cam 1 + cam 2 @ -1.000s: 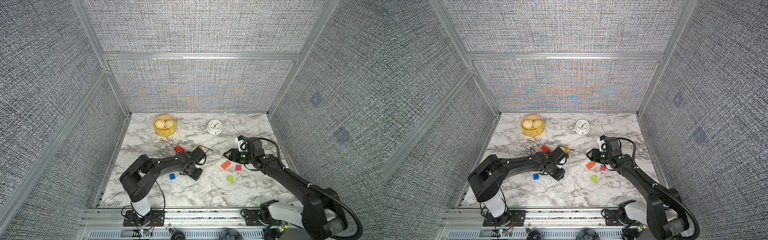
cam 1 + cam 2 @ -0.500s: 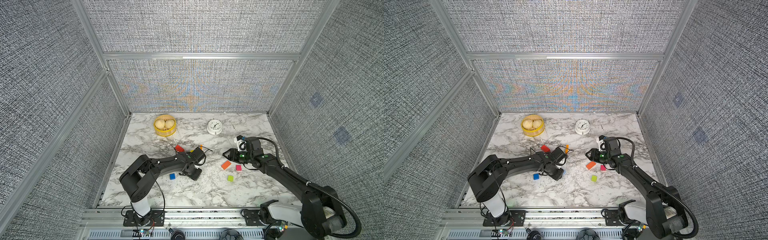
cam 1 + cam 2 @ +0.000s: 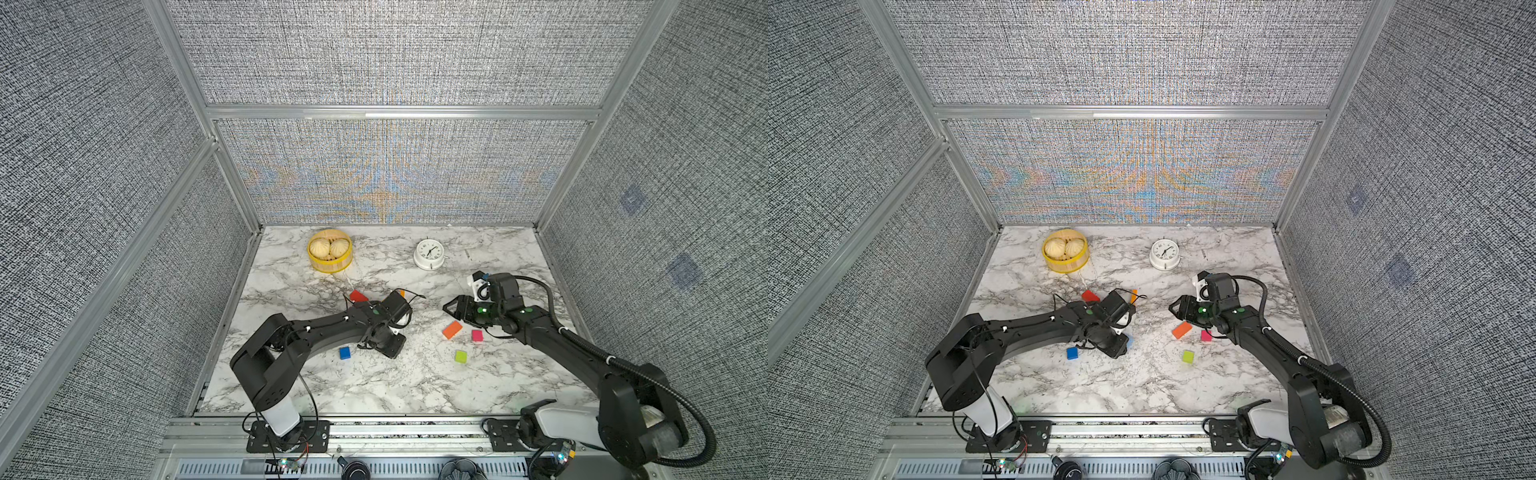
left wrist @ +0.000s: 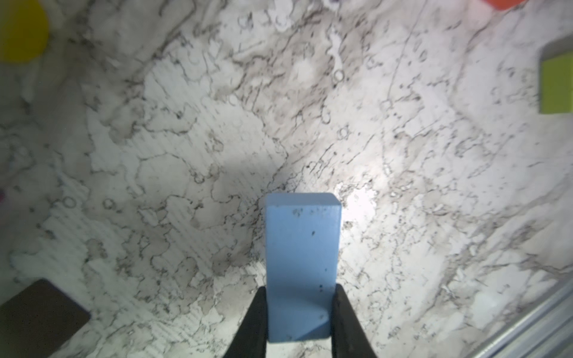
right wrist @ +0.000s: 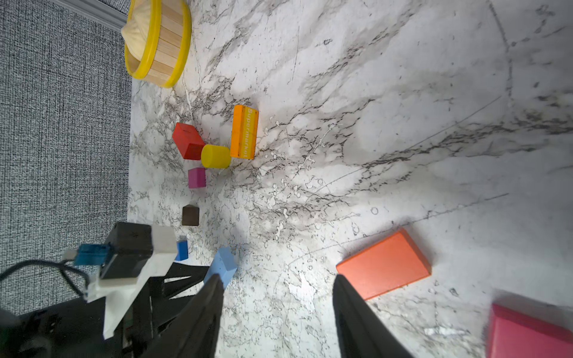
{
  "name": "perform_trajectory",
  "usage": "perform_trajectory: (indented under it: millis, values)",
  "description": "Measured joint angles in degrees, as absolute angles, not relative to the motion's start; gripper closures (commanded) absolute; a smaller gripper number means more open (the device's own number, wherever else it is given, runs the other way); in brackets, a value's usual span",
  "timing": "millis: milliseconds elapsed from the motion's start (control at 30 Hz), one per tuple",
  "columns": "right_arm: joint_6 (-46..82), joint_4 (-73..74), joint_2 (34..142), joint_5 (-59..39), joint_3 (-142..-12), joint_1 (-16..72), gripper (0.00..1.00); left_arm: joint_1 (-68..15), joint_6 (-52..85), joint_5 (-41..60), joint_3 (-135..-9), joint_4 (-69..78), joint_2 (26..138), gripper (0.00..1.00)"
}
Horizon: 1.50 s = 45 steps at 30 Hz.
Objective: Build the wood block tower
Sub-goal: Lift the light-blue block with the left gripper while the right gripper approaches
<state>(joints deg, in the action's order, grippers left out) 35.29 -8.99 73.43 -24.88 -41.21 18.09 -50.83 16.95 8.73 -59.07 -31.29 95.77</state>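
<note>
Left pincer (image 4: 300, 297): both fingers clamped on the light-blue brick (image 4: 302, 248), left of the counter's (image 3: 374, 386) middle; whether the brick's free end touches the marble cannot be told. Counter contents, left edge to right edge, each block lying singly. Steamer basket (image 3: 330, 266): yellow, holding buns, near the back edge toward the left corner. Blue cube (image 3: 344, 353): just beside the left arm, on the side nearer the front edge. Red brick (image 3: 358, 296): behind that arm. The next four are listed from the right wrist view. Yellow cylinder (image 5: 215, 156): upright, touching or just beside the red brick. Lettered orange brick (image 5: 245, 131): just beside the cylinder. Magenta cube (image 5: 196, 178) and brown house-shaped piece (image 5: 190, 215): apart from each other, between the cylinder and the left arm. Alarm clock (image 3: 429, 254): white, near the back edge, right of middle. Plain orange brick (image 3: 452, 329): flat, just beside the right fingers. Green cube (image 3: 460, 356): nearer the front edge. Pink cube (image 3: 477, 335): close against the right arm. Right pincer (image 5: 276, 286): fingers apart, nothing between them, over bare marble.
</note>
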Motion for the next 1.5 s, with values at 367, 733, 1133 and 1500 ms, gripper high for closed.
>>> perform_trajectory:
  millis: [367, 733, 1133, 1500]
  values:
    - [41.47, -4.32, 74.85, -23.55, -40.51, 21.17, 0.47, -46.28, 20.86, 16.01, -64.66, -24.73, 96.14, 0.81]
    - [43.83, -0.21, 80.05, -19.33, -43.92, 26.57, 0.55, -43.35, 26.13, 25.47, -69.17, -15.57, 99.79, 0.82]
    - [43.72, -0.54, 81.82, -16.19, -48.21, 27.4, 0.56, -40.4, 28.12, 30.33, -69.01, -10.46, 103.2, 0.84]
    - [42.0, -0.69, 83.15, -15.73, -50.15, 27.4, 0.55, -39.44, 28.97, 33.26, -69.65, -8.93, 104.57, 0.84]
